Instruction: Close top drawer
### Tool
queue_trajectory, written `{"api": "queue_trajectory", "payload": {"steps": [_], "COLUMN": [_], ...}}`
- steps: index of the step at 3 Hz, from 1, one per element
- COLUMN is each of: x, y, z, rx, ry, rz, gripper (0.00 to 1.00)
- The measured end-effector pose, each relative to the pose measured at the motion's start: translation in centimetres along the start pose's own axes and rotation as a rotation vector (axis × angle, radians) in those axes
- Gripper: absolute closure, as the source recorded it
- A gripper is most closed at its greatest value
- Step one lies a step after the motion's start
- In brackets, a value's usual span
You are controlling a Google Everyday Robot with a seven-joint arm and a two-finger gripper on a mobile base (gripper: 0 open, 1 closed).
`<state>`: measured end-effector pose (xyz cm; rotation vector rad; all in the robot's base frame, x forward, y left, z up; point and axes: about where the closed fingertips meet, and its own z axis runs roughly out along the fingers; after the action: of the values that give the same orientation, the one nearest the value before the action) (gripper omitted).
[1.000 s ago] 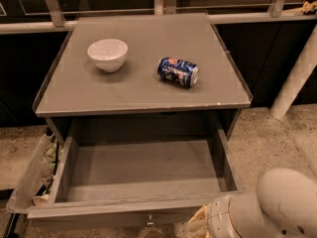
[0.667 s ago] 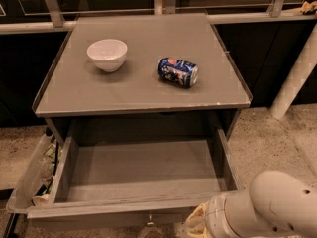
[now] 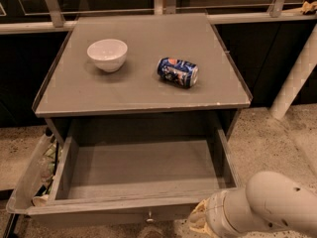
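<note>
The top drawer [image 3: 143, 167] of the grey cabinet is pulled wide open toward me, and its plain grey inside is bare. Its front panel runs along the bottom of the view, with the small round knob [image 3: 149, 216] at the centre. My white arm enters from the bottom right. The gripper [image 3: 200, 221] sits low at the drawer's front panel, just right of the knob, its fingers in view just above the bottom edge.
On the cabinet top [image 3: 143, 90] stand a white bowl [image 3: 107, 54] at the left and a blue soda can [image 3: 178, 72] lying on its side at the right. A clear plastic bin of packets [image 3: 33, 175] hangs at the cabinet's left. A white post [image 3: 295, 78] stands at the right.
My arm has shifted a little to the left, toward the drawer front. The drawer, bowl and can have not moved.
</note>
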<state>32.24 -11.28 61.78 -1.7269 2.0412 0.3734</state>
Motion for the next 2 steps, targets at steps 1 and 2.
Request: {"api": "queue_trajectory", "payload": {"steps": [1, 2], "x": [0.00, 0.00], "y": [0.00, 0.00], "z": [0.00, 0.00], "rx": [0.000, 0.000], "ry": [0.000, 0.000], "rz": [0.000, 0.000], "gripper": [0.59, 0.35]}}
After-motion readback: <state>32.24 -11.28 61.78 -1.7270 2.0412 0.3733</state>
